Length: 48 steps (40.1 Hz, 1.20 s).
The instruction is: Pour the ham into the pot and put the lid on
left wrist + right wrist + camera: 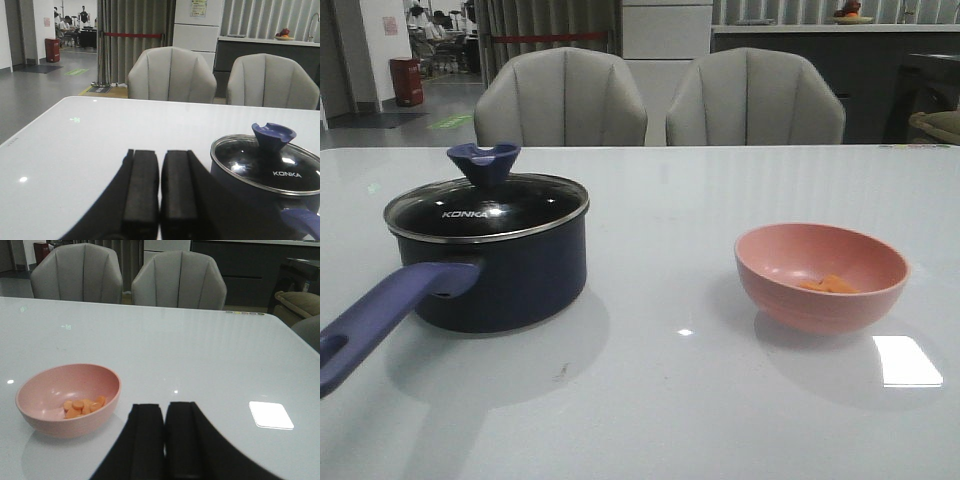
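Glossy white table [650, 400], glass lid [485, 208] metal-rimmed, matt pink bowl [820, 278].

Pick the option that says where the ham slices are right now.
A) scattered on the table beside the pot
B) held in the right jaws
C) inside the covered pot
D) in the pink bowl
D: the orange ham slices lie together on the bottom of the pink bowl, while the glass lid still sits on the navy pot.

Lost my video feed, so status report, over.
Left gripper and right gripper part open, empty. Ham in pink bowl. Lid on pot, blocking the pour.
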Tool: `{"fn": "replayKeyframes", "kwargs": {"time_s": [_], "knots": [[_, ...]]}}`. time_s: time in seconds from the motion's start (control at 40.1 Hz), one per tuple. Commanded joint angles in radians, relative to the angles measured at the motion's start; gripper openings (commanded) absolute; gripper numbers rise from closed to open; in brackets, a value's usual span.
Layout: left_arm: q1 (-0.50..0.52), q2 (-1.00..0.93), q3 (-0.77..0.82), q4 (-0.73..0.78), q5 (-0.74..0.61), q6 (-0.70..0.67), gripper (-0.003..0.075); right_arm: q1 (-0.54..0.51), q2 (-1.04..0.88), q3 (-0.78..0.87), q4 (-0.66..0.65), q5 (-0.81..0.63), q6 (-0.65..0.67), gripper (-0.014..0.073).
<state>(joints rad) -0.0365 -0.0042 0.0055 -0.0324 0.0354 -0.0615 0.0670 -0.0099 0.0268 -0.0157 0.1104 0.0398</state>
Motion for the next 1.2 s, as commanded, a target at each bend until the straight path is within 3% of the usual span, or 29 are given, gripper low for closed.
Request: {"fn": "replayKeyframes", "kwargs": {"time_s": [0.0,0.999,1.173], "knots": [[-0.003,-0.019,0.021,-0.002,-0.081,-0.006,0.0120,-0.006,-0.019,-0.005,-0.012,-0.083,-0.006,0.0161],[-0.003,-0.019,0.021,-0.002,-0.085,-0.006,0.0121,-0.006,-0.019,-0.005,-0.012,-0.083,-0.006,0.0161],[-0.003,-0.019,0.019,-0.002,-0.198,-0.006,0.0120,-0.006,-0.019,-0.005,-0.012,-0.083,-0.006,0.0161]]}}
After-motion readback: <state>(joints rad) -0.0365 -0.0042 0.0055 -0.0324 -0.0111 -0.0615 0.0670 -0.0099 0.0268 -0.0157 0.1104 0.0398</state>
